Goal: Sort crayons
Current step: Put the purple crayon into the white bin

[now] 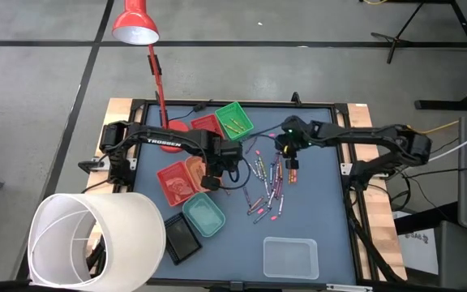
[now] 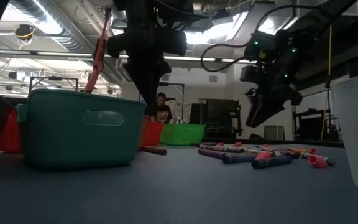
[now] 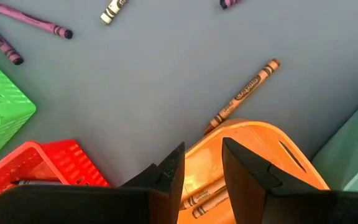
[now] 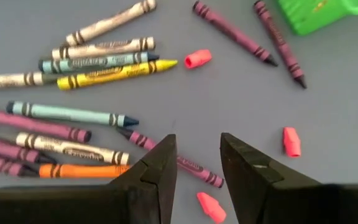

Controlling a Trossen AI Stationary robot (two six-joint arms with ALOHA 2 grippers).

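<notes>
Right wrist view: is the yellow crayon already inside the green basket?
No, the yellow crayon lies on the table among other loose crayons, apart from the green basket.

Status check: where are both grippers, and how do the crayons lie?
Left gripper open, empty, over orange tray. Right gripper open, empty, above loose crayons. Pink erasers scattered among them.

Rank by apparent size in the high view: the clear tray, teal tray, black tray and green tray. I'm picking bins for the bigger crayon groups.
1. Clear tray, plainly largest.
2. Teal tray.
3. Black tray and green tray look about alike; I would not rank them.
</notes>
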